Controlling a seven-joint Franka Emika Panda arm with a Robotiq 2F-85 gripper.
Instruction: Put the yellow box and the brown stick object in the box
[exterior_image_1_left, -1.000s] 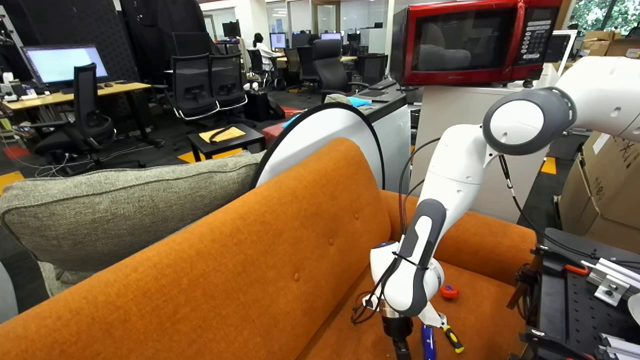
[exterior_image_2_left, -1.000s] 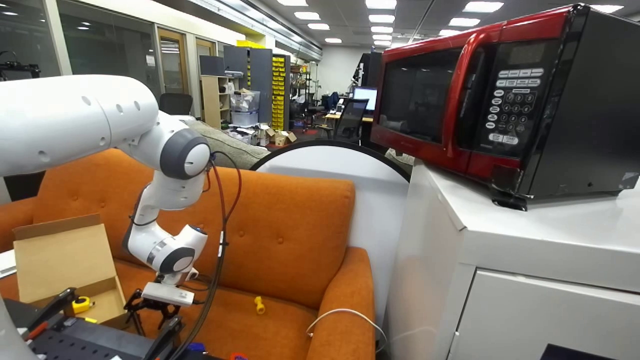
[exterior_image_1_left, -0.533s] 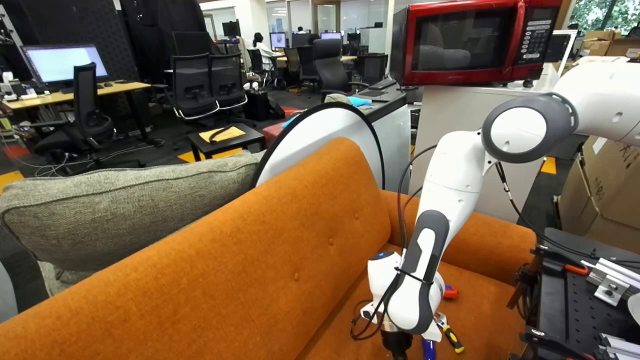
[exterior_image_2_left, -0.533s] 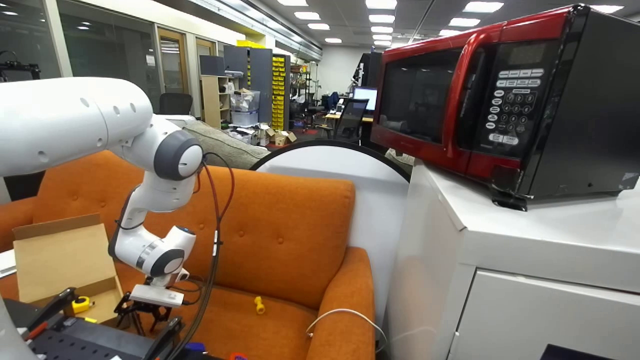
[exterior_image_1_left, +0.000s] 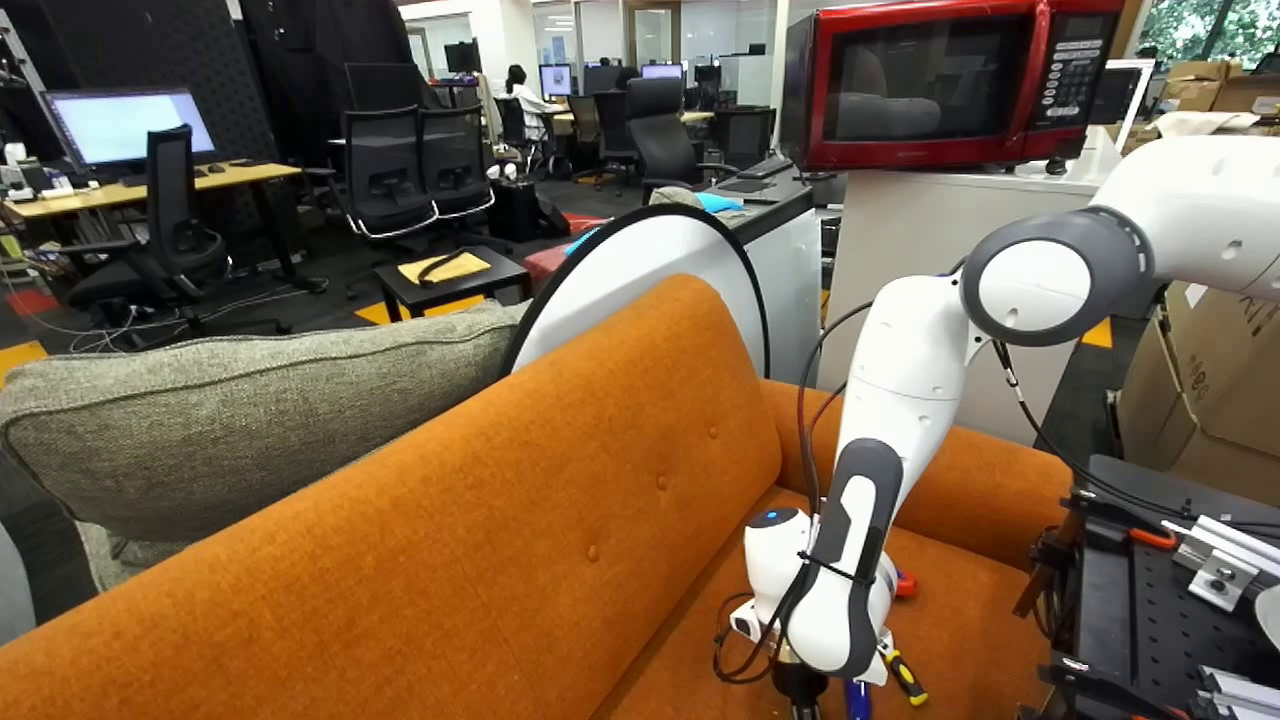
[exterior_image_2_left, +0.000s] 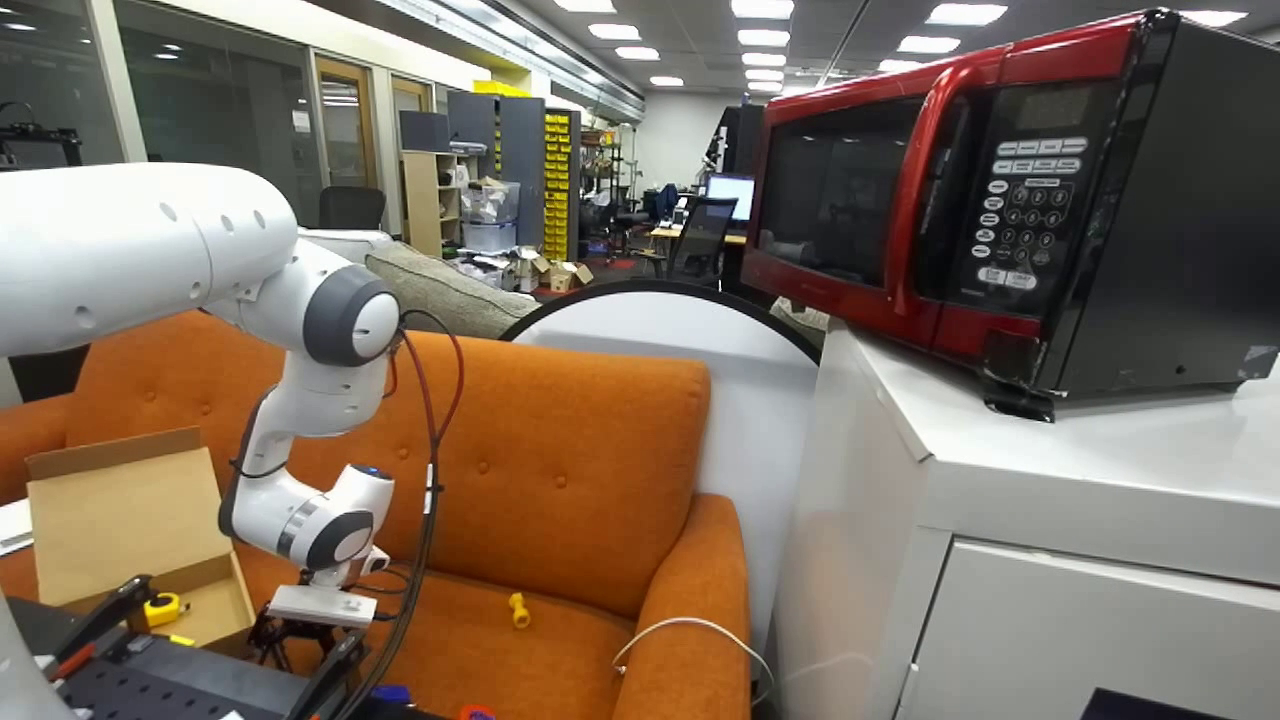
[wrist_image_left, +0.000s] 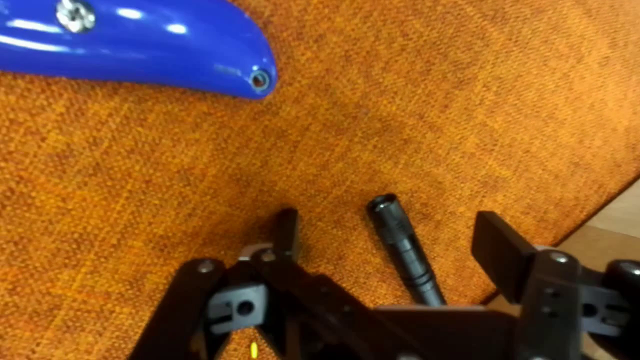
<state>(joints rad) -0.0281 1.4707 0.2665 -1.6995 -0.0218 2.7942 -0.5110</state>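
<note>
The open brown cardboard box (exterior_image_2_left: 130, 515) sits on the orange sofa in an exterior view, lid raised. The yellow box (exterior_image_2_left: 162, 608), a small rounded yellow block, lies inside it. A tiny yellow speck (exterior_image_2_left: 181, 640) shows near it. A short black, flashlight-like cylinder (wrist_image_left: 409, 252) lies on the sofa in the wrist view, its lower end hidden by the gripper. No tan-brown stick shows. My gripper (wrist_image_left: 386, 222) is open, one finger on each side of the black cylinder, touching neither side. The gripper (exterior_image_2_left: 290, 655) is low beside the box.
A blue tool (wrist_image_left: 150, 47) lies on the sofa ahead of the fingers. A yellow-and-black handled tool (exterior_image_1_left: 908, 680), a red item (exterior_image_1_left: 905, 584) and a yellow dumbbell-shaped piece (exterior_image_2_left: 519, 610) also lie on the seat. Cardboard (wrist_image_left: 612, 240) is close to the right finger.
The arm has lowered toward the sofa seat. It first shifted toward the cardboard box, then slightly back. The fingers stay open, and the objects have not visibly moved.
</note>
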